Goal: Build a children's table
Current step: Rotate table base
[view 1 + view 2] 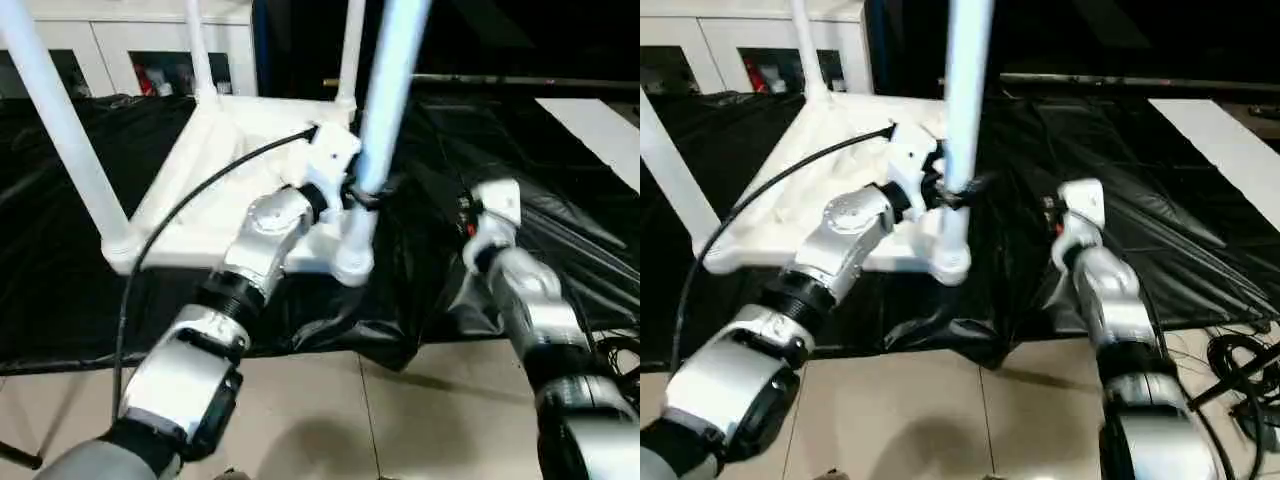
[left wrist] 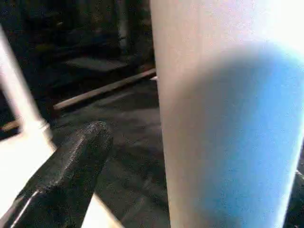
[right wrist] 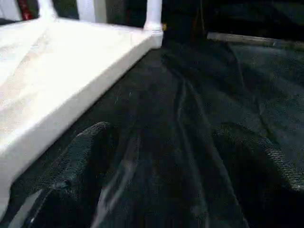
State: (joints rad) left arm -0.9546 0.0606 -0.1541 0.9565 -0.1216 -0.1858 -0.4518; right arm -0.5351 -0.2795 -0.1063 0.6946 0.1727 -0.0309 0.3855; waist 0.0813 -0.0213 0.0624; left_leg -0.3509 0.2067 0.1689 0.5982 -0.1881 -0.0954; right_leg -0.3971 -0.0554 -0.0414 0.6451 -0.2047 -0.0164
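Left claw (image 1: 358, 192) is open around the fourth leg (image 1: 385, 100) standing in its socket (four up); right claw (image 3: 156, 180) gapes, idle.

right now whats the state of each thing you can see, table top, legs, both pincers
table top: upside down on the black sheet
near leg: upright in its corner socket, between the left pincer's fingers
other three legs: upright in their corners
left pincer: around the near leg, low down
right pincer: open, holding nothing, over the black sheet beside the table top
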